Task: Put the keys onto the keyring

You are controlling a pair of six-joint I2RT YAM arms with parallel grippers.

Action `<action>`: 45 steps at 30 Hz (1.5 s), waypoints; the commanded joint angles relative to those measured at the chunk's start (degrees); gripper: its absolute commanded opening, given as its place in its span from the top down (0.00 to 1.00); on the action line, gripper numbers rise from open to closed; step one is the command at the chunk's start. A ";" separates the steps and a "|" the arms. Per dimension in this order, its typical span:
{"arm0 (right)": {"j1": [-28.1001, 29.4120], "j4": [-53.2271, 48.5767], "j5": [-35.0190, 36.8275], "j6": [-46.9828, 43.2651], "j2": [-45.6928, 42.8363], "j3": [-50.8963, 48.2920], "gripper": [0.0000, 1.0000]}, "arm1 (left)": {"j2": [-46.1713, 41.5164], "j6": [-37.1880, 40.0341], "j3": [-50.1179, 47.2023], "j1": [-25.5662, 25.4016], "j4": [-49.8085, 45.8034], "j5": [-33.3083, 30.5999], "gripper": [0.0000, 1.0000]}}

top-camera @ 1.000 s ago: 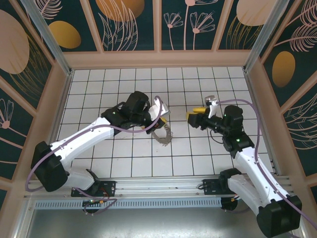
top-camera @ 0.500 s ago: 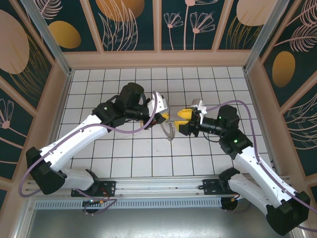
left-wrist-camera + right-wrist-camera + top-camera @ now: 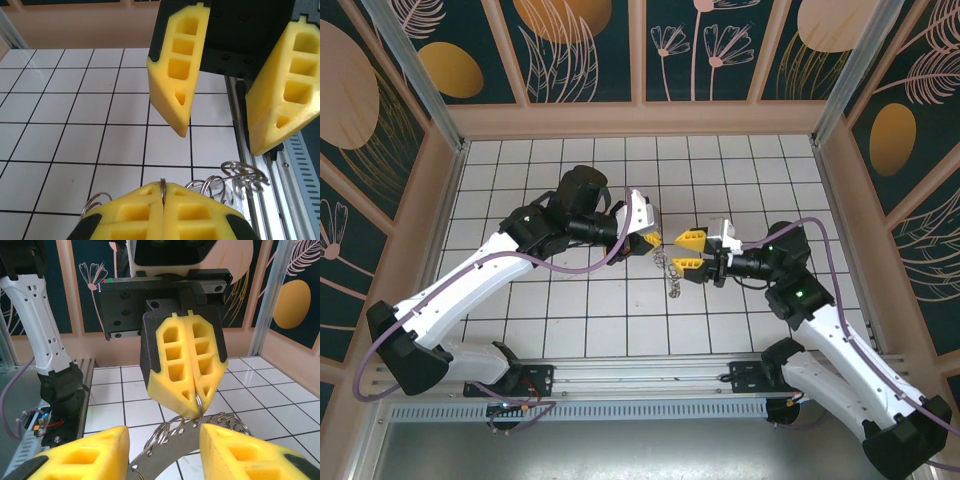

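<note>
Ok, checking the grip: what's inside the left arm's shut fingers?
A wire loop of the keyring is pinched between the left fingers, the ring hanging below. The clamped part is covered.

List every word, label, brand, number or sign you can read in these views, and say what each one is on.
None can be read.
The wall panels carry plant drawings, no lettering.
The left claw and right claw are plain yellow, unmarked.
The keyring is bare metal, no stamp legible.
The circuit board by the left arm's base is too small to read.
</note>
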 commanded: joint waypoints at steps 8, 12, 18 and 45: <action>0.47 4.94 0.85 0.67 2.16 -0.70 0.74 | -1.37 0.80 0.77 -0.43 1.68 3.45 1.00; 0.63 6.26 1.49 1.45 3.06 -0.95 0.72 | -1.42 0.21 0.65 -0.43 1.98 4.03 1.00; 0.63 7.96 2.82 2.64 4.85 -1.23 0.61 | -1.26 -0.20 0.64 -0.34 2.25 4.19 1.00; 3.34 12.14 3.56 4.35 7.68 -1.41 0.85 | -0.18 -1.82 0.09 -0.42 3.34 4.61 1.00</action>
